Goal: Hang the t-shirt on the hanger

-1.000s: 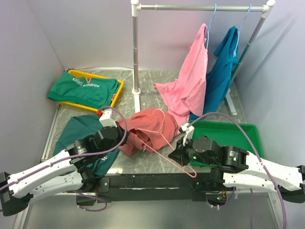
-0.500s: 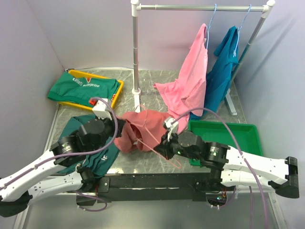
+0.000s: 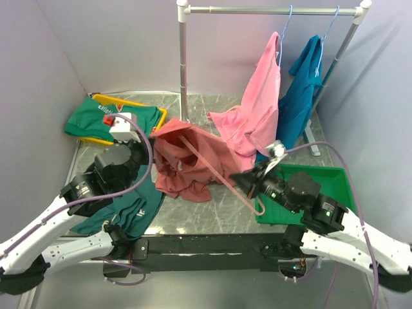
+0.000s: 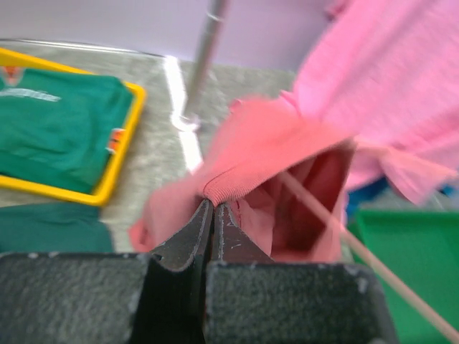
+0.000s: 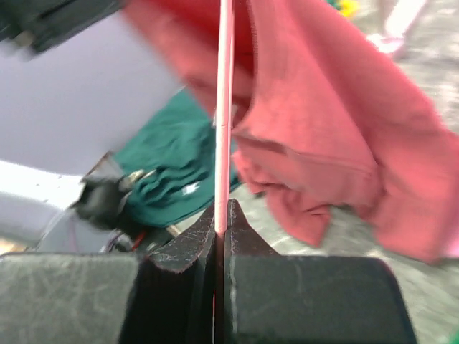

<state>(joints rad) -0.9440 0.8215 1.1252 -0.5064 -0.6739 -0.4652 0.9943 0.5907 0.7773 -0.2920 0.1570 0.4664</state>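
The brick-red t-shirt hangs lifted above the table's middle, its lower part bunched near the surface. My left gripper is shut on a ribbed hem of the t-shirt, the pinch showing at the left gripper tips. The salmon-pink hanger slants from lower right up into the cloth. My right gripper is shut on the hanger wire, which runs straight up from the right gripper into the t-shirt. Inside the opening the hanger wire crosses diagonally. Its upper end is hidden by cloth.
A clothes rack post stands just behind the t-shirt. A light pink shirt and a teal-blue shirt hang from the rail. A green tray lies right, a yellow tray with a green shirt left, dark green cloth near left.
Both arms rose and moved toward the back. The t-shirt has been lifted off the table and spread. The hanger rose with the right gripper.
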